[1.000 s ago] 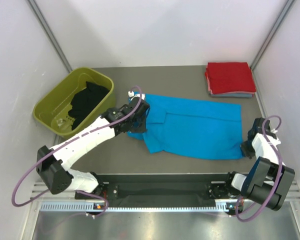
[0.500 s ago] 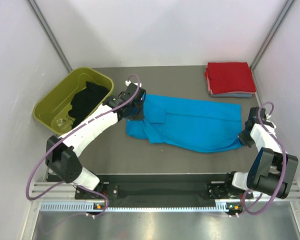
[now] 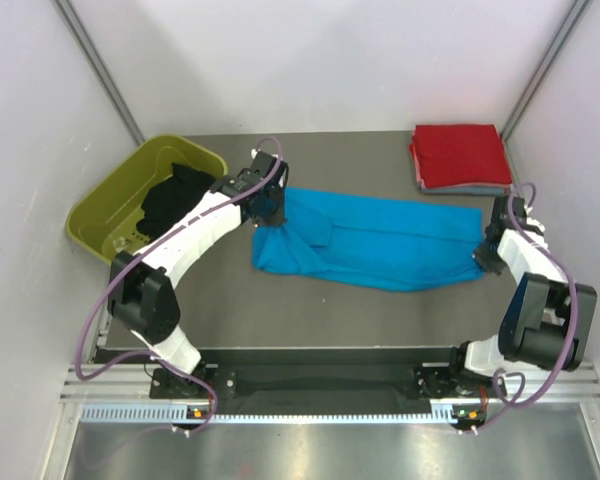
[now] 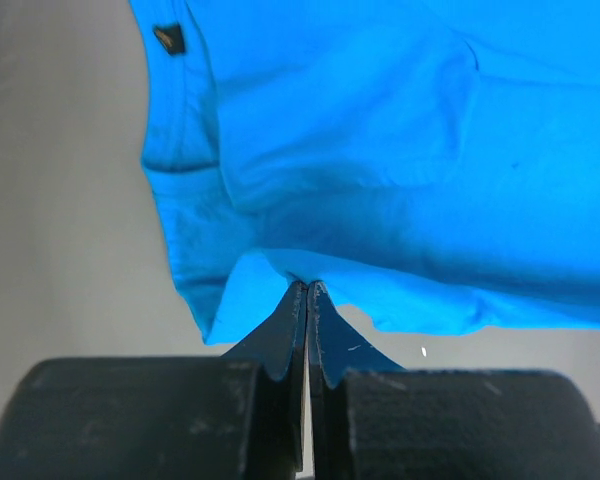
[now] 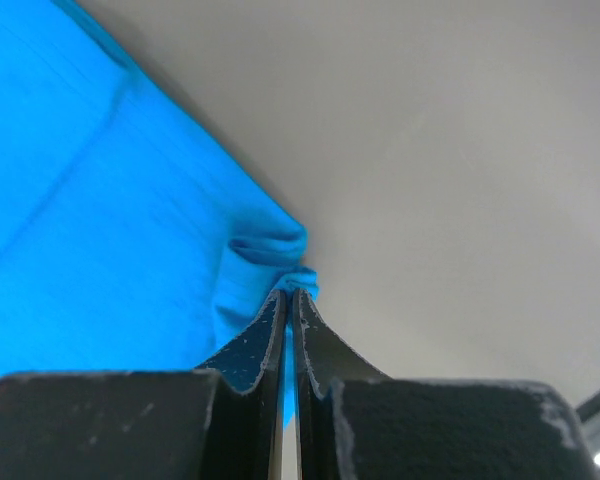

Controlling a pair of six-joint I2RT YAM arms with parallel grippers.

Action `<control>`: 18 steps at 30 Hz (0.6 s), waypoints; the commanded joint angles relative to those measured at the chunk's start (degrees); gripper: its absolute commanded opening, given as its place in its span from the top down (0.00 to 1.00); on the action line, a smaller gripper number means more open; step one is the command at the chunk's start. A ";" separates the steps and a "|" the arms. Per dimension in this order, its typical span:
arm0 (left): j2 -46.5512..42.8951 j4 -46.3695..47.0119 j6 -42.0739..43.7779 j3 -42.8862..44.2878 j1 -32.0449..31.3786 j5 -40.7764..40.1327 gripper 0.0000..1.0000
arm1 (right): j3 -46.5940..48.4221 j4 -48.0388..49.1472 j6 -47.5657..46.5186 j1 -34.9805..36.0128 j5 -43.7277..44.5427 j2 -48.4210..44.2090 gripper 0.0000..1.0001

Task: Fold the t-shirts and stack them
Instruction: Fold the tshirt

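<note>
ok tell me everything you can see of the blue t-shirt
The turquoise t-shirt is soft, bright cloth, folded into a long wrinkled band across the table, a sleeve lapped over near its left end. The left gripper and right gripper each pinch one end edge in shut jaws. It lies apart from the red folded shirt.

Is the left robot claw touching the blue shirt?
Touching. In the left wrist view, the left gripper is shut on the edge of the turquoise t-shirt, cloth pinched between its tips.
</note>
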 commanded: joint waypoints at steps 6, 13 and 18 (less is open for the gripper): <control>1.58 4.77 5.47 4.12 2.55 -0.56 1.00 | 5.32 4.30 -3.12 0.54 0.54 4.85 1.00; 4.31 6.80 6.61 5.26 4.22 2.08 1.00 | 7.60 3.70 -4.44 0.99 -0.26 6.95 1.00; 7.64 6.98 7.84 7.45 5.10 2.52 1.00 | 11.20 1.32 -4.71 1.25 1.50 9.51 1.00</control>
